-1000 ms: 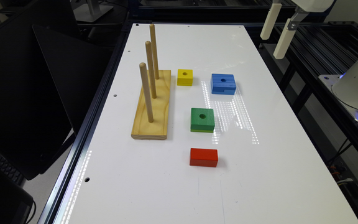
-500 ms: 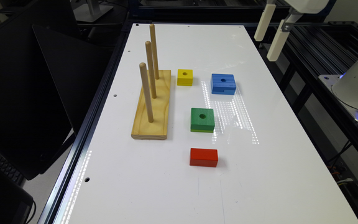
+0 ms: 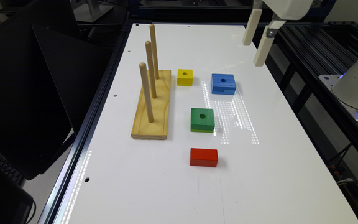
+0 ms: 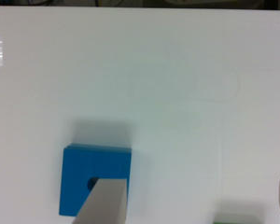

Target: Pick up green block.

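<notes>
Green block (image 3: 202,119) lies flat on the white table (image 3: 172,193), near the middle of it, with its round hole facing up and the thin lighter green layer at the bottom. It is square, so I can see no long axis; its sides run about parallel to the table edges. In the wrist view a small green corner shows at the picture's edge (image 4: 238,218).

Around it, all apart from it: the red block (image 3: 204,157) is nearer to the camera, the blue notched block (image 3: 223,83) and the small yellow block (image 3: 185,77) are farther away, and the wooden peg base (image 3: 152,107) stands on the exterior view's left. The base holds three upright pegs (image 3: 146,91), and no block sits on any peg.

My gripper (image 3: 254,39) hangs high above the table's far edge on the exterior view's right, well apart from the green block. It points down and is a little tilted. My two fingers (image 4: 105,203) are spread wide and hold nothing. In the wrist view the blue notched block lies under one finger.
</notes>
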Tool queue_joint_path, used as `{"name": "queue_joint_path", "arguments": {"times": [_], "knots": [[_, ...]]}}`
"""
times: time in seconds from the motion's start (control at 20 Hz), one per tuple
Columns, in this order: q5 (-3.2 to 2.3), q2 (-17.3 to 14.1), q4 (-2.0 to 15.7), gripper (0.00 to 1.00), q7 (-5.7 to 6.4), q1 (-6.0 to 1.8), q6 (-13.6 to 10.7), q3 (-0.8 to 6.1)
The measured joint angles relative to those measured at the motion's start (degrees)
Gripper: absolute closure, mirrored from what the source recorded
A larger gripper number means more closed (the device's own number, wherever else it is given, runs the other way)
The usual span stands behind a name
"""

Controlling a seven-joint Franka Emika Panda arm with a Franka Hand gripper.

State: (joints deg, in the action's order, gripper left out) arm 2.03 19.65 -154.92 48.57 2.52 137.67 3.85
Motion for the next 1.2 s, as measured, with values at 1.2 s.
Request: {"name": "queue_joint_path", "arguments": {"times": [1.2], "knots": [[0.79,-11.3,11.06,0.0,2.73,-0.05,0.0,3.25]]}}
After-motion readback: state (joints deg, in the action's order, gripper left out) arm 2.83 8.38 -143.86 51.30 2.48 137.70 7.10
